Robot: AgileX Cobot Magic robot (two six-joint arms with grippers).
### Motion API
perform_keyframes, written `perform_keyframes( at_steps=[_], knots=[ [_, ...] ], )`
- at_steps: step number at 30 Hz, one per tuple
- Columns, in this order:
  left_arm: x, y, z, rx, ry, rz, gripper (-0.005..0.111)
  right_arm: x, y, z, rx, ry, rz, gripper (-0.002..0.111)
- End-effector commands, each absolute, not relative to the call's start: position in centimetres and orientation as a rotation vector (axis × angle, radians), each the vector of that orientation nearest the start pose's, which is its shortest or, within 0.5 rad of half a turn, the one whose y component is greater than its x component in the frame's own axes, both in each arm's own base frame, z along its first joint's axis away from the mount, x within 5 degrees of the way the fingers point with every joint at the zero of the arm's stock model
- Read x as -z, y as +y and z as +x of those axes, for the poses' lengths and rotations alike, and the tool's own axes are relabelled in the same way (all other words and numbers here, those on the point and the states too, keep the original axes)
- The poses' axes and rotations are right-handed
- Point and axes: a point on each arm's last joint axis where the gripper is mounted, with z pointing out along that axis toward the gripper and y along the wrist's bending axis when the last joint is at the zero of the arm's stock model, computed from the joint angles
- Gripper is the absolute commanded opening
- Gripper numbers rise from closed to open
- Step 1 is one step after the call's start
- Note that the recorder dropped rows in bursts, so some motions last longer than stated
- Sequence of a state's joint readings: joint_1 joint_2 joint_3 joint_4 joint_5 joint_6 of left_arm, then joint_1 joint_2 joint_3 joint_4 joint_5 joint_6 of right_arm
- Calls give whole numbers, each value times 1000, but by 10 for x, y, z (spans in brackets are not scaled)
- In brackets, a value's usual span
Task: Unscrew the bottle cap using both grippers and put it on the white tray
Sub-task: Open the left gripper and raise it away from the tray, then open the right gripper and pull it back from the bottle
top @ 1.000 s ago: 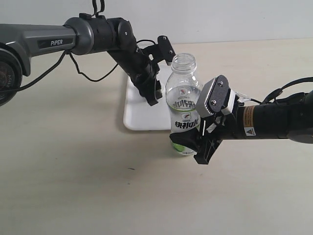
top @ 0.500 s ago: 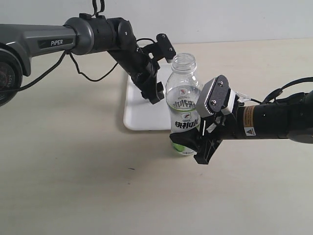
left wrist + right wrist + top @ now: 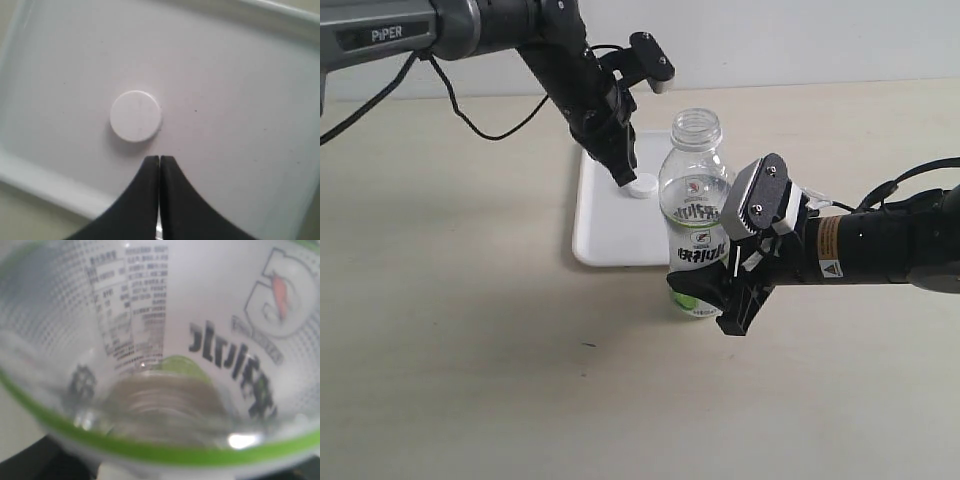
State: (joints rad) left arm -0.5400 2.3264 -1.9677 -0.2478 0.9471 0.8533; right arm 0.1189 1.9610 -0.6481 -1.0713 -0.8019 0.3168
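The left gripper's fingers (image 3: 142,187) are pressing flat against each other with only a hairline seam between them, and they are gripping nothing. Just past their tips the bottle cap (image 3: 135,115) is lying flat, top side up, on the floor of the white tray (image 3: 240,75), apart from the fingers. In the exterior view the left gripper (image 3: 623,178) is hanging tip-down over the tray, at about 11 o'clock from the cap and very close to it. Its arm is running off toward 10 o'clock.

The right gripper (image 3: 718,292) is clamping the lower part of the bottle (image 3: 695,195), with black fingers on either side of the label. The wrist view there is filled by the blurred label and clear plastic. The bottle is standing upright on the table (image 3: 470,330) with its threaded mouth open, just off the tray's near right corner. The cap is sitting at roughly 10 o'clock from the bottle's body. The right arm is reaching in from 3 o'clock.
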Motion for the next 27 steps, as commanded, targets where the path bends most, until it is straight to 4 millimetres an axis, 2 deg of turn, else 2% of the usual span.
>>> perform_keyframes(
  at_steps=[1, 4, 7, 13, 18, 27],
  knots=[
    [-204, -261, 415, 261, 2302, 1537, 0, -85, 89, 288, -507, 1962, -1086, 4],
    [-225, -253, 412, 276, 2343, 1452, 0, -86, 90, 289, -517, 1950, -1083, 18],
    [-244, -248, 406, 286, 2371, 1394, 0, -88, 92, 288, -537, 1928, -1080, 39],
    [-275, -242, 392, 317, 2384, 1365, 0, -89, 93, 288, -554, 1908, -1083, 70],
    [-290, -238, 384, 328, 2393, 1350, 0, -91, 92, 290, -548, 1923, -1031, 79],
    [-292, -237, 379, 348, 2426, 1350, 0, -101, 90, 292, -522, 1934, -997, 80]
  ],
)
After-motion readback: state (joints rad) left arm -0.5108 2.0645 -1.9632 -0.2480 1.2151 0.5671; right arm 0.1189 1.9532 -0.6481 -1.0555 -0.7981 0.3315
